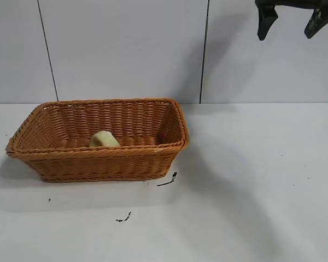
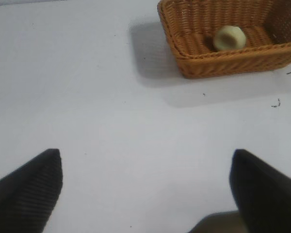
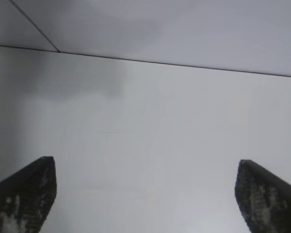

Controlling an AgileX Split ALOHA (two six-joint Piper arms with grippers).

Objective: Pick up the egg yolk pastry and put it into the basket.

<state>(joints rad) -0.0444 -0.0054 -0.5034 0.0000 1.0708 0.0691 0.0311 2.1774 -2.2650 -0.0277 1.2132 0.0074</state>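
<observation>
The pale yellow egg yolk pastry (image 1: 104, 140) lies inside the orange-brown wicker basket (image 1: 98, 154) at the left of the table. Both also show in the left wrist view: the pastry (image 2: 229, 37) on the floor of the basket (image 2: 218, 63). My right gripper (image 1: 291, 26) hangs high at the top right, far from the basket, open and empty; its wrist view shows the gripper (image 3: 145, 167) over bare table. My left gripper (image 2: 146, 160) is open and empty, well away from the basket; it is out of the exterior view.
Small black marks (image 1: 168, 180) lie on the white table in front of the basket, with another (image 1: 123, 218) nearer the front. A grey panelled wall (image 1: 126, 49) stands behind the table.
</observation>
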